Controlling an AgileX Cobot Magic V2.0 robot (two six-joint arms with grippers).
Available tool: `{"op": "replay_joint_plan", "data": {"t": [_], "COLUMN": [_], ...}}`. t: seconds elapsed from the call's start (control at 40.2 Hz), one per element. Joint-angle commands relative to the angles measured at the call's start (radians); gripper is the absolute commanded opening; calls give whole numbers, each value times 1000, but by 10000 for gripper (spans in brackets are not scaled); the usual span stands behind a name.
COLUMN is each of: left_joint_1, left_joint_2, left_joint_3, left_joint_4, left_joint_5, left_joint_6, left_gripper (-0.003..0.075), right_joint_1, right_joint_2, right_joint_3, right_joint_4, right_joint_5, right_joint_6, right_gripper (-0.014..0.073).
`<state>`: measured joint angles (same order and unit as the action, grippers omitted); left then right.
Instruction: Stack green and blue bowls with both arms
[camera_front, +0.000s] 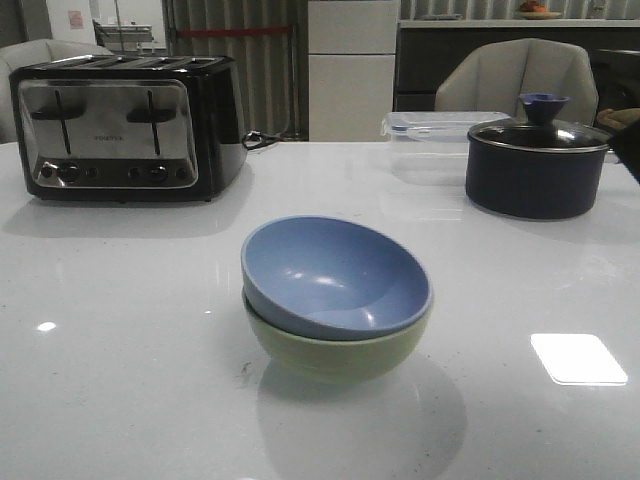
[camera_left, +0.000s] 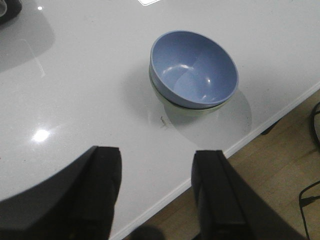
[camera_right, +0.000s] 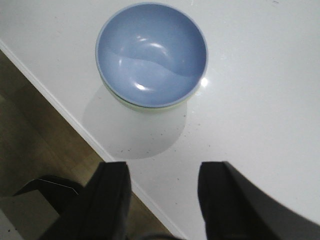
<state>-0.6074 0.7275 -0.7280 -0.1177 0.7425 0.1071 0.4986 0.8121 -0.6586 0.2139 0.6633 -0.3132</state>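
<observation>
The dusty blue bowl (camera_front: 335, 272) sits tilted inside the pale green bowl (camera_front: 335, 352) near the middle of the white table (camera_front: 120, 350). The left wrist view shows the blue bowl (camera_left: 194, 68) over a sliver of the green bowl (camera_left: 200, 108). The right wrist view shows the blue bowl (camera_right: 151, 53) with a thin edge of the green bowl (camera_right: 134, 106) beneath. My left gripper (camera_left: 157, 162) is open and empty, above the table's front edge, apart from the bowls. My right gripper (camera_right: 164, 175) is open and empty, also back over the table's front edge. Only a dark bit of one gripper shows, at the right edge, in the front view.
A black and steel toaster (camera_front: 125, 125) stands at the back left. A dark lidded pot with a blue knob (camera_front: 536, 160) stands at the back right, with a clear plastic box (camera_front: 430, 135) beside it. The table's front edge (camera_left: 210, 165) and wooden floor (camera_right: 30, 135) show under both grippers.
</observation>
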Motion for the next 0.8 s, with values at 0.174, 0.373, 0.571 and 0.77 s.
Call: {"op": "replay_joint_plan", "data": {"t": [0.174,0.373,0.571,0.77], "left_joint_1": [-7,-7,-7,-7], "left_joint_2": [-62,-62,-62,-62], "left_joint_3": [-10,-10,-10,-10], "left_joint_4": [144,147,147,147], "left_joint_5": [-18,-14,-17,-24], "left_joint_6": [-125,-125,-123,-123], "left_gripper": [403,403,311,120], "right_joint_1": [-58,-58,-57,-57], "right_joint_2": [-14,-55,-59,-59], "right_joint_3": [-20,10,16,16], "right_joint_4": [-12,-9,-14,-14], "right_joint_5": [-7,-27,-30,-30], "right_joint_6": [51,42,27,27], "right_gripper": [436,434,305,113]}}
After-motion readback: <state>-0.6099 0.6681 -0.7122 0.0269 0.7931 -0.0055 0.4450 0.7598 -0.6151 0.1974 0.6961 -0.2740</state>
